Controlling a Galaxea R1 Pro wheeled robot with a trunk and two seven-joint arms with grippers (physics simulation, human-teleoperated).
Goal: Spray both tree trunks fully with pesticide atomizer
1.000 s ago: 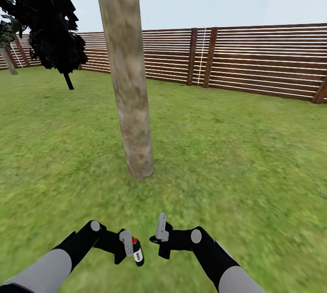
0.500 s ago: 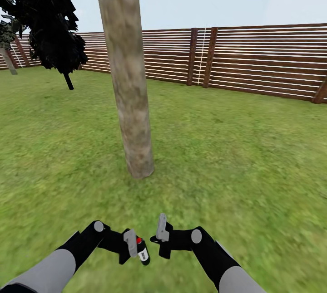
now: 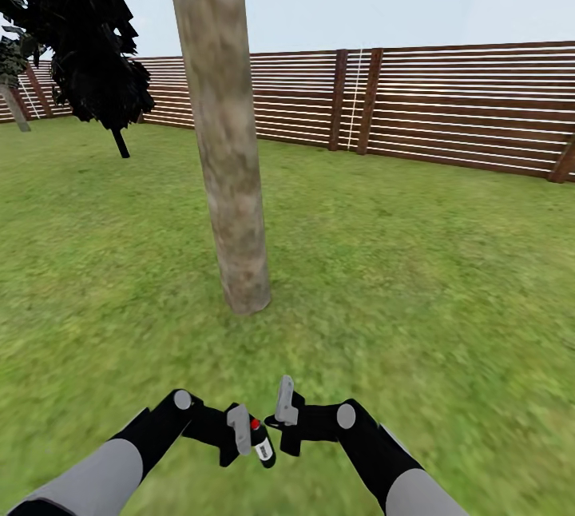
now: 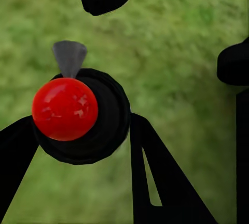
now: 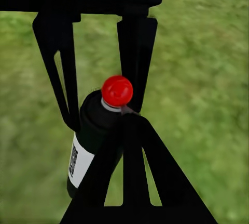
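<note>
Currently left gripper (image 3: pixel 257 442) is clamped on the atomizer (image 3: pixel 261 444), bottle pinched between both fingers (image 4: pixel 155 182). Right gripper (image 3: pixel 281 412) sits just beside it; it's closed.

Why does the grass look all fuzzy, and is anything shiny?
Left wrist view: the grass is a soft green blur, while the atomizer's red top shows small white glints. Right wrist view: blurred grass too, bottle label fairly sharp. Head view: the nearer lawn smears; the fence stays crisp.
</note>
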